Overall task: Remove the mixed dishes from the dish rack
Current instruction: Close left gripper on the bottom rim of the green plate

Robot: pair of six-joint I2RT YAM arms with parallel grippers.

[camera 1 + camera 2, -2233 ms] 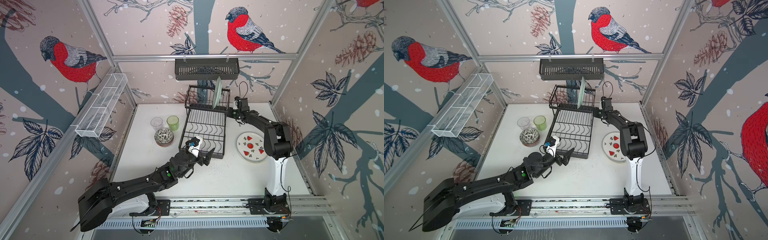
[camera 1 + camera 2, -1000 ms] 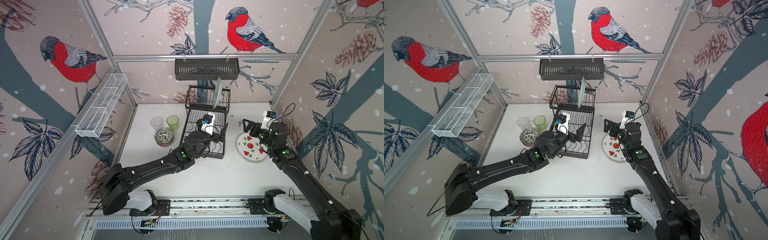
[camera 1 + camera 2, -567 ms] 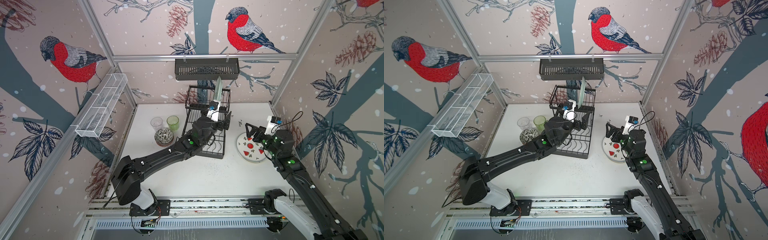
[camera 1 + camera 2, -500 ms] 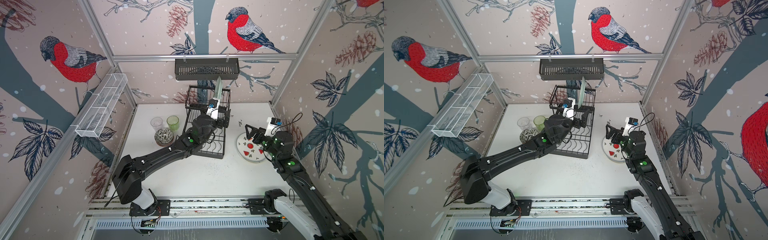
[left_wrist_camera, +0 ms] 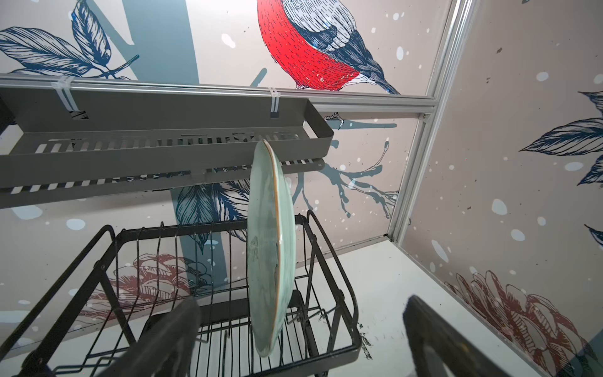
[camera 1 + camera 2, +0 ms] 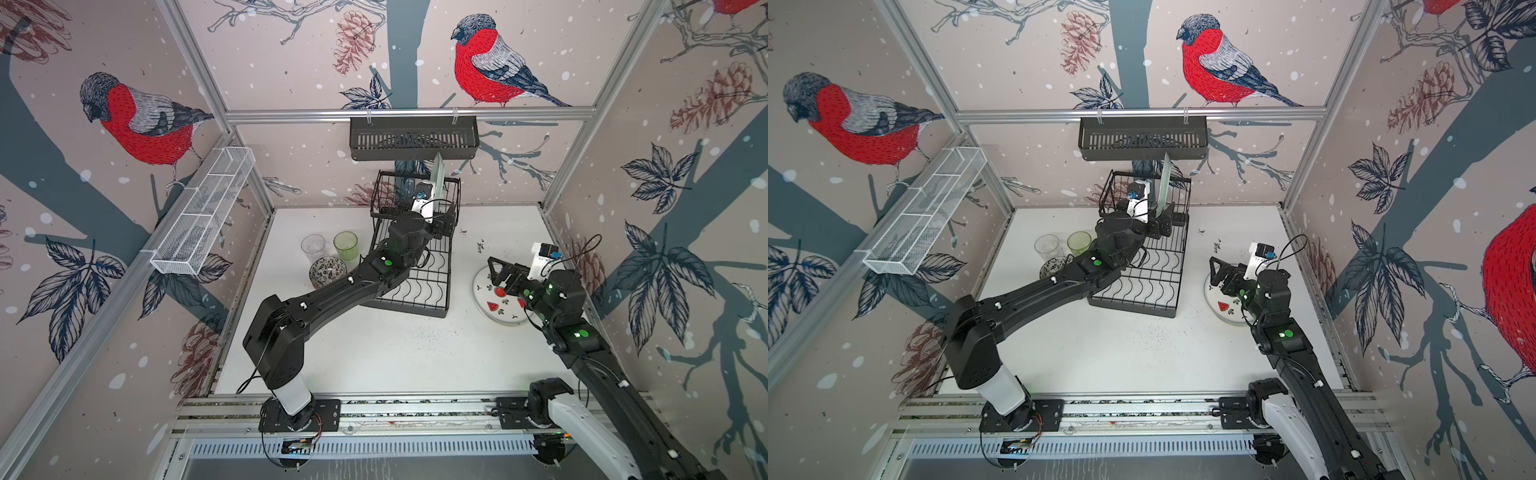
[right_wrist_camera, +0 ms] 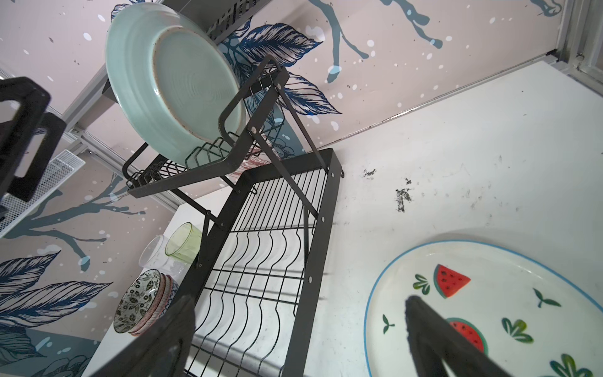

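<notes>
Left gripper (image 5: 298, 308) is spread wide, nothing held. The pale green plate (image 5: 270, 248) is seen upright just ahead of its parted fingers, slotted in the raised section of the dish rack (image 6: 415, 286). Right gripper (image 6: 500, 272) is likewise released and empty, with the watermelon plate (image 7: 505, 293) laid flat on the table (image 6: 374, 353) just beneath it. The stacked bowls (image 6: 327, 270) and two tumblers (image 6: 345, 245) are stood across the rack from it.

plate (image 6: 437, 179) in rack (image 6: 432, 287), bowls (image 6: 327, 270) left – second plate (image 6: 498, 314) right
</notes>
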